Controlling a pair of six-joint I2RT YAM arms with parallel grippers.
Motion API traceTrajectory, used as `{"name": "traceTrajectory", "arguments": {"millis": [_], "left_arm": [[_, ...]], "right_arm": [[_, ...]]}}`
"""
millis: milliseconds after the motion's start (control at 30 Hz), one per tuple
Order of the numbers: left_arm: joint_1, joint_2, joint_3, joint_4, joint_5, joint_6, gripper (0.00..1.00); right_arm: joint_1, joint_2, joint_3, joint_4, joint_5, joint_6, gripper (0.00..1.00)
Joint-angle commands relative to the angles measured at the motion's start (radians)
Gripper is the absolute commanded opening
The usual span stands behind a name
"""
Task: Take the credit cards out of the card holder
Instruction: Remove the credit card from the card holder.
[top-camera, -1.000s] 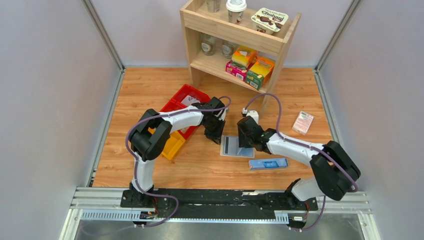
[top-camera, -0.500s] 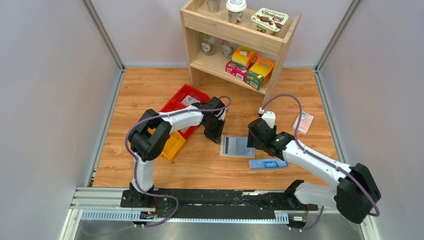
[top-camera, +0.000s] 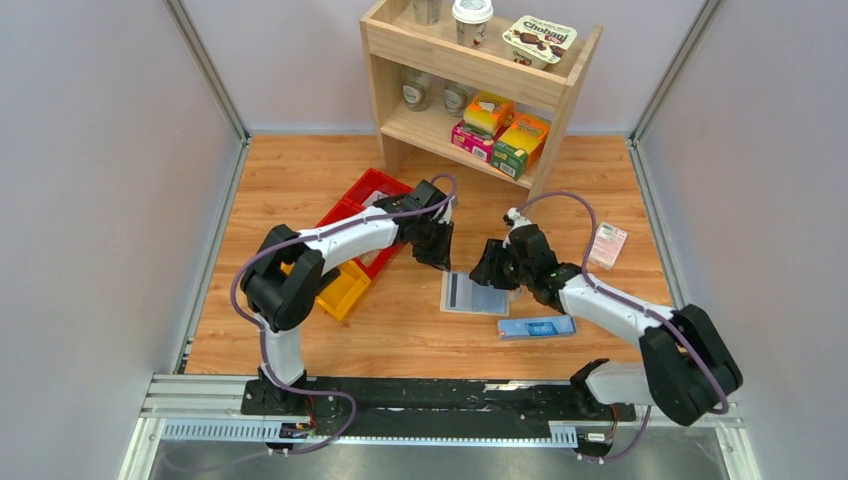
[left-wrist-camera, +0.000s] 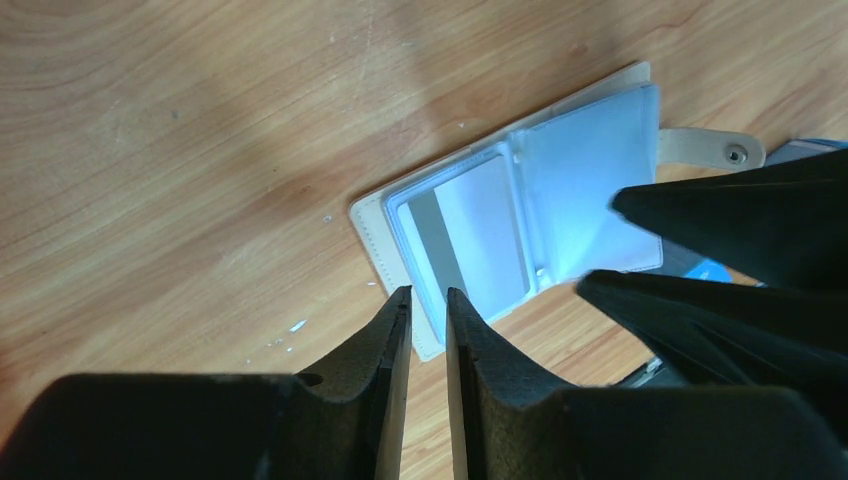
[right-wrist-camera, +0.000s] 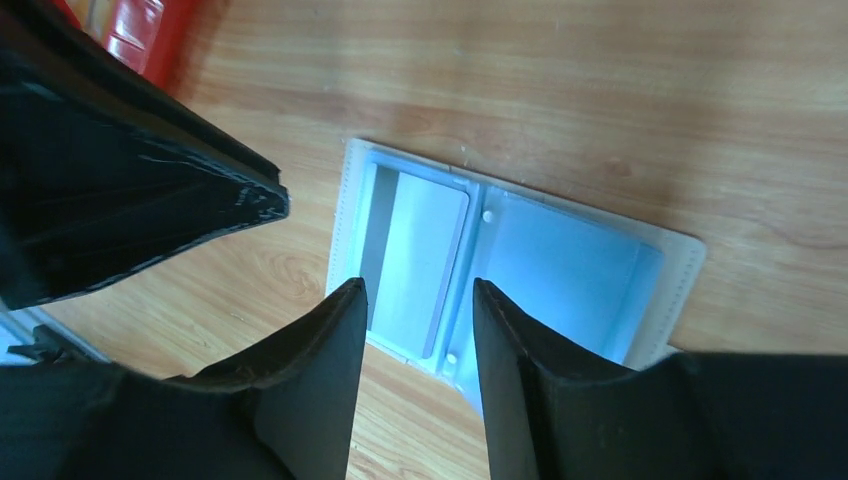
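Observation:
The card holder (top-camera: 492, 297) lies open and flat on the wooden table, cream outside and pale blue inside. It also shows in the left wrist view (left-wrist-camera: 590, 170) and the right wrist view (right-wrist-camera: 570, 260). A pale card with a dark stripe (top-camera: 461, 292) sits in its left pocket (left-wrist-camera: 465, 235) (right-wrist-camera: 420, 250). My left gripper (top-camera: 440, 252) (left-wrist-camera: 425, 292) hovers just off the holder's left edge, its jaws a narrow gap apart and empty. My right gripper (top-camera: 490, 270) (right-wrist-camera: 415, 285) is open and empty over the card pocket.
A long blue box (top-camera: 537, 327) lies just in front of the holder. A pink-white packet (top-camera: 606, 244) lies at the right. A red bin (top-camera: 365, 212) and a yellow bin (top-camera: 343, 287) sit left of the left gripper. A wooden shelf (top-camera: 480, 85) stands at the back.
My right gripper swung right, then came back left over the holder. My left gripper lifted off the holder's left edge and moved slightly toward the back.

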Motion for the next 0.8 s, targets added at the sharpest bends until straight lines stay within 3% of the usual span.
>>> {"name": "traceTrajectory", "arguments": {"millis": [0, 333, 767], "left_arm": [[-0.004, 0.041, 0.024, 0.026, 0.046, -0.026, 0.27], [-0.004, 0.171, 0.076, -0.032, 0.104, 0.015, 0.25], [-0.004, 0.214, 0.098, -0.103, 0.025, 0.047, 0.22]], "right_arm": [[-0.045, 0.099, -0.046, 0.224, -0.211, 0.058, 0.45], [-0.093, 0.3, -0.098, 0.352, -0.322, 0.078, 0.45], [-0.096, 0.314, -0.086, 0.453, -0.447, 0.104, 0.38]]}}
